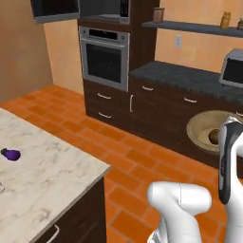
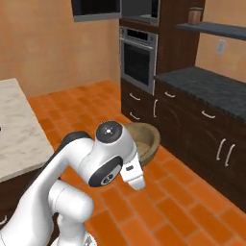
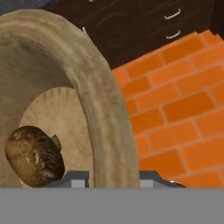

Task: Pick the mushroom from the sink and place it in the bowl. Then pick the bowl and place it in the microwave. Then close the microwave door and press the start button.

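The tan wooden bowl [image 3: 87,87] hangs in the air above the brick floor, its rim between my fingertips [image 3: 76,178], and my gripper [image 3: 113,179] is shut on it. The brown mushroom [image 3: 33,155] lies inside the bowl [image 1: 204,124] on its pale bottom, also seen as the mushroom [image 1: 214,136]. In the right base view the bowl [image 2: 150,139] shows behind my wrist. The microwave [image 1: 107,9] sits high above the oven with its dark cavity exposed, and the microwave door [image 1: 54,10] stands swung out to the left. The sink is out of view.
A steel oven [image 1: 104,57] is built in below the microwave. A dark counter [image 1: 190,78] with drawers runs to the right and carries a grey appliance [image 1: 232,69]. A marble island [image 1: 47,180] with a small purple thing [image 1: 10,154] stands at left. Orange brick floor [image 1: 133,156] lies between.
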